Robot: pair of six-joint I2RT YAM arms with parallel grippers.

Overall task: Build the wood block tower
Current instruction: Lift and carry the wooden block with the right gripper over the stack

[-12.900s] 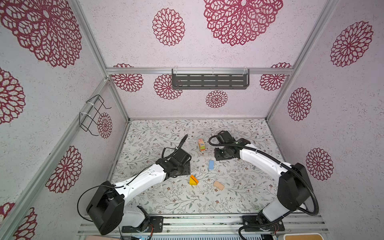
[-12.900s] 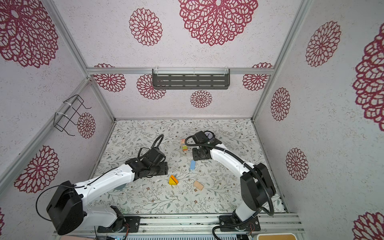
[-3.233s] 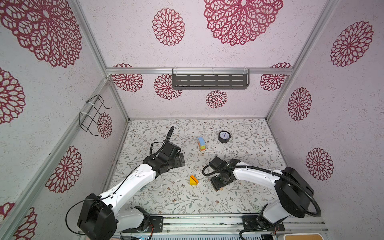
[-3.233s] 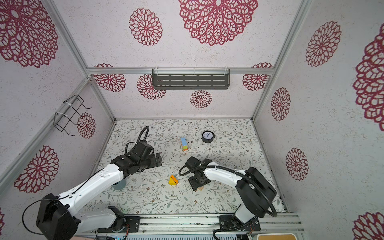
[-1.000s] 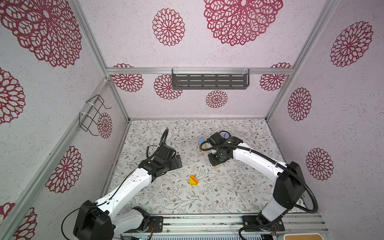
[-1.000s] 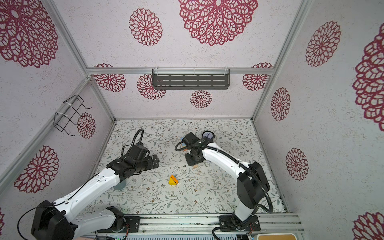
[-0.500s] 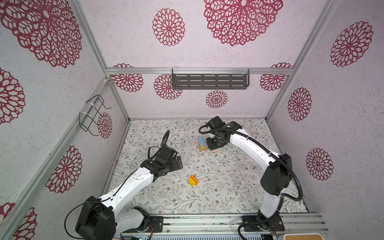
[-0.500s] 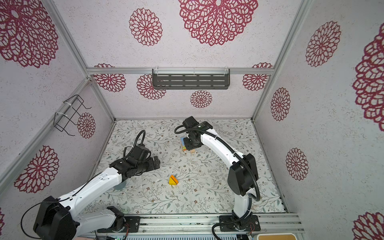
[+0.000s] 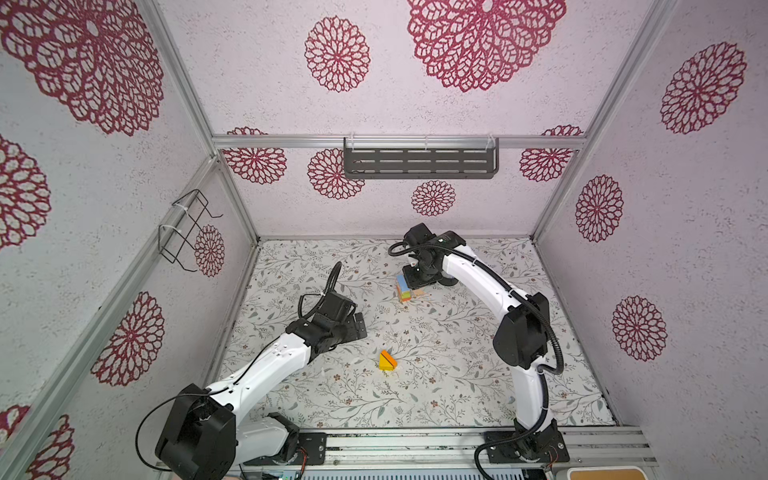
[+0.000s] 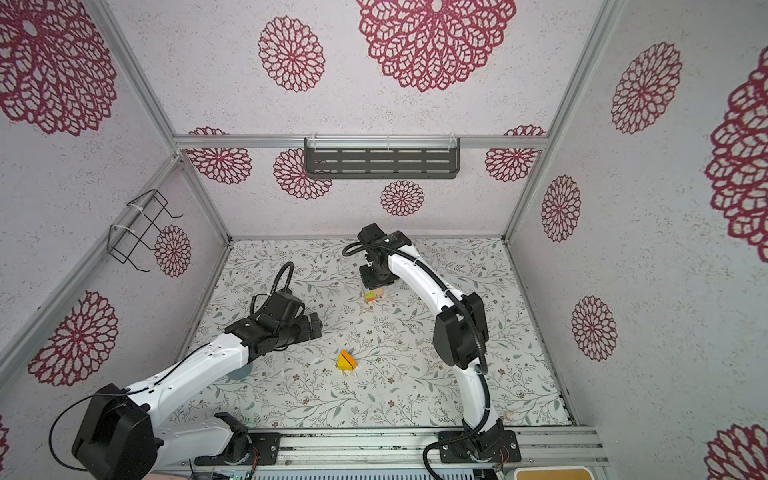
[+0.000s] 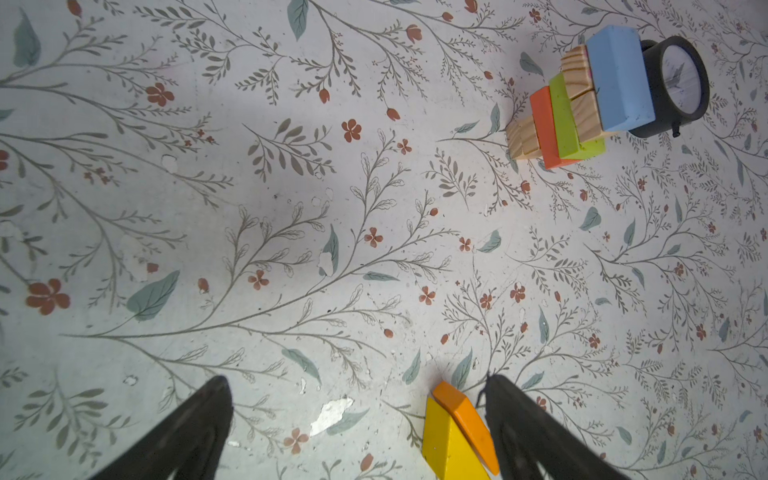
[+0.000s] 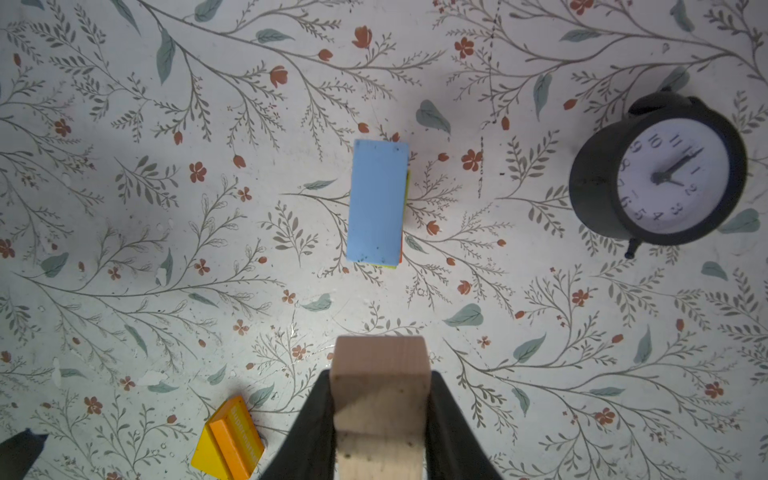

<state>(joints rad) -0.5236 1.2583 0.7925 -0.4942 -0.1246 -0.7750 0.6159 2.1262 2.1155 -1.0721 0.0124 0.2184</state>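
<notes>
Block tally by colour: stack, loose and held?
blue block: 1
green block: 1
red block: 1
orange wedge: 1
yellow wedge: 1
bare wood block: 4 seen, one in the right end effector
Total: 9

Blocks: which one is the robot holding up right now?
The plain tan block, held in the right gripper; the others sit in the tower or on the table.

white arm links (image 9: 270, 365), black joints (image 9: 519, 330), looped black cables (image 9: 333, 276)
</notes>
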